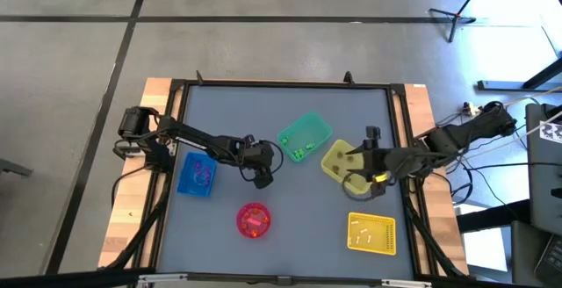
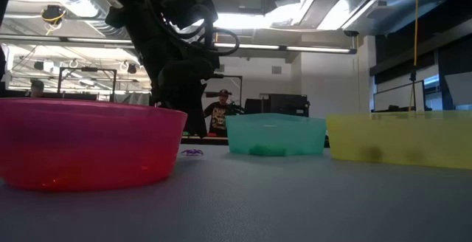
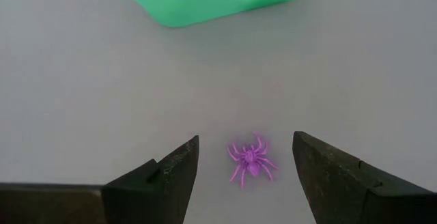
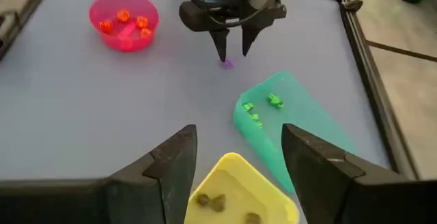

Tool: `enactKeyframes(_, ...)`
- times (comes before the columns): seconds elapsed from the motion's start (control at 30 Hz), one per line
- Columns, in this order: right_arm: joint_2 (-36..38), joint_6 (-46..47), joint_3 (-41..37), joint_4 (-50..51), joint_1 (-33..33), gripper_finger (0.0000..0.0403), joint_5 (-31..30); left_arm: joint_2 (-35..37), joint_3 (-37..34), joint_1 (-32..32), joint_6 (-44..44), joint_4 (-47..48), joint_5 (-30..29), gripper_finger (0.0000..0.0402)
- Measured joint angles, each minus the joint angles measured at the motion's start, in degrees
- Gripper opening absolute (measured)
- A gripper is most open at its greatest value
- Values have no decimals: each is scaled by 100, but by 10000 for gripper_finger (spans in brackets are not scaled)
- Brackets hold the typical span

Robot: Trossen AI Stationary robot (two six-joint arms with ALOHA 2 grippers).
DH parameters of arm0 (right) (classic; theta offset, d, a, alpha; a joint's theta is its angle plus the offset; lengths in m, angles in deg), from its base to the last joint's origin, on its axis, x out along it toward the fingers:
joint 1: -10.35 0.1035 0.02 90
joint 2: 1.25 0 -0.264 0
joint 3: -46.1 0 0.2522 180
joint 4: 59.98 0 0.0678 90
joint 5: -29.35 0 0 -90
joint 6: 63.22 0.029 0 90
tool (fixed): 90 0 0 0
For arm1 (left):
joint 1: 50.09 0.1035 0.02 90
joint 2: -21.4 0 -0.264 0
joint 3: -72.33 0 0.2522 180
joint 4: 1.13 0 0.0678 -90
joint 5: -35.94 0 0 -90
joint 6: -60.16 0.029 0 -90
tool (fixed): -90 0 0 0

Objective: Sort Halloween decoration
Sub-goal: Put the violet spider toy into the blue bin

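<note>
Just 1 purple spider [image 3: 250, 161] on the table [image 3: 82, 101], between the partly open, empty left gripper [image 3: 246, 166] fingers; right gripper [image 4: 235, 159] open too, empty. No legible writing.

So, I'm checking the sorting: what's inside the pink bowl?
The pink bowl holds several orange trinkets. Anything beneath them is covered, and its wall hides the contents in the low view.

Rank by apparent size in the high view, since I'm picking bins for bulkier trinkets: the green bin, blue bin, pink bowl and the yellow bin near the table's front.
1. yellow bin
2. green bin, somewhat smaller
3. blue bin
4. pink bowl
</note>
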Motion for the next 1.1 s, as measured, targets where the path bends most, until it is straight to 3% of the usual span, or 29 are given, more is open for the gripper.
enactKeyframes(0.37, 2802, 222, -3042, -2488, 2, 214, -103, -132, -3, 0, 2, -29, 2, 220)
enactKeyframes(0.67, 4819, 174, -4361, -3221, 0, 214, -655, -275, -2, -1, 0, -162, 59, 220)
enactKeyframes(0.83, 5358, -493, -4907, -4261, 0, 214, -552, -289, -2, 4, 2, -191, 60, 220)
enactKeyframes(1.1, 5325, -1575, -5769, -6289, 0, 214, -258, -289, -2, 4, 0, -225, 63, 220)
